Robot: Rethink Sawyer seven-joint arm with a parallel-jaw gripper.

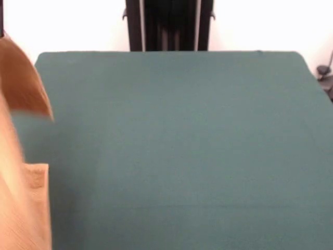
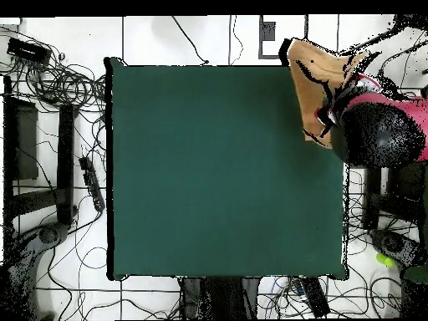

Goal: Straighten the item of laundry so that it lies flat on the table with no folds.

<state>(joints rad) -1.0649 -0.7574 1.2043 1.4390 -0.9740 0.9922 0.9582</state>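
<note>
Orange-tan towel (image 2: 316,84) is held up by a person (image 2: 380,125) at the table's (image 2: 217,175) corner, hanging over its edge rather than lying flat. Neither view clearly shows the robot's gripper, so I cannot tell its fingers' state.

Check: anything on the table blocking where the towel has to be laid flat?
Nothing visible. The table shows only bare green cloth in both views. The towel is held by a person at the table's corner, not yet laid down. The gripper can't be made out in either view.
</note>
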